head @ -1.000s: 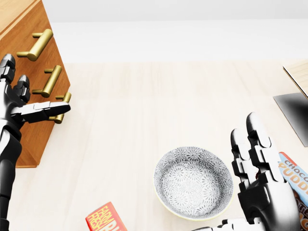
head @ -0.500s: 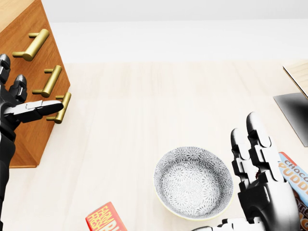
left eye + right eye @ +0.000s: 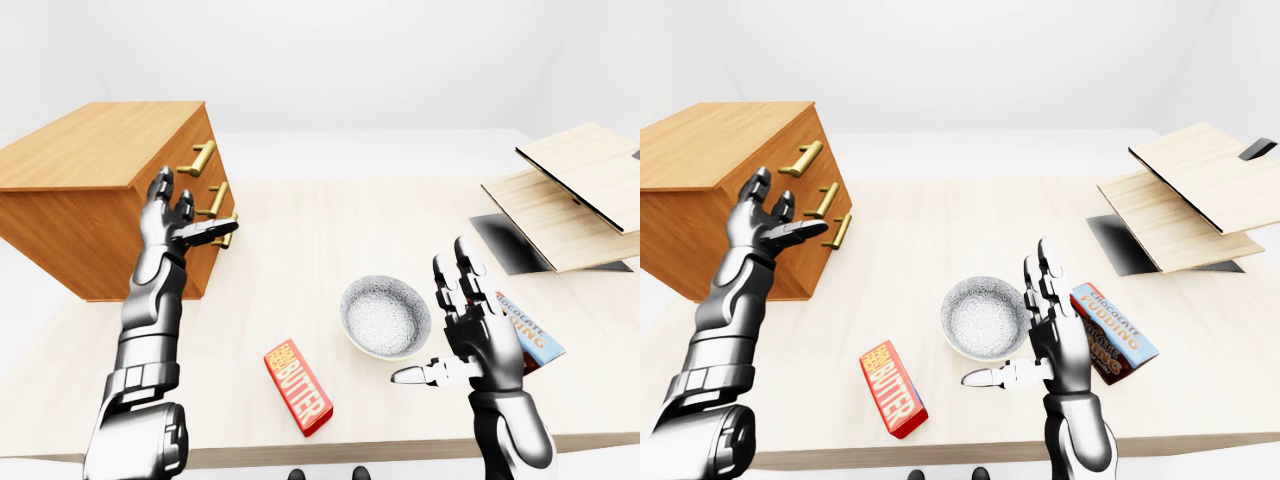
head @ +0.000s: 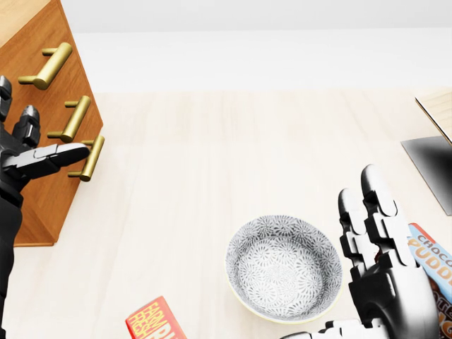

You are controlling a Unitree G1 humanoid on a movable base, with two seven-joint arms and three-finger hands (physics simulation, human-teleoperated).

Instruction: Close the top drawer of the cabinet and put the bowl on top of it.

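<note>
On the tabletop (image 3: 300, 250): bowl (image 3: 385, 317) between butter box (image 3: 298, 387) and pudding box (image 3: 1113, 332); bare wood toward cabinet (image 3: 105, 195). Left robot hand (image 3: 175, 218) splayed by drawer handles; right robot hand (image 3: 470, 335) open, empty, beside bowl.

A wide table (image 3: 300, 250) of pale wood is seen, and it fills most of each view. Behind it, plain white walls (image 3: 350, 70) are shown, without windows. Even, soft light is spread over everything, and only weak shadows are cast. At the right in the left-eye view, light wooden boards (image 3: 570, 200) are stacked at a tilt, and a dark grey patch (image 3: 505, 245) is seen beneath them.
</note>
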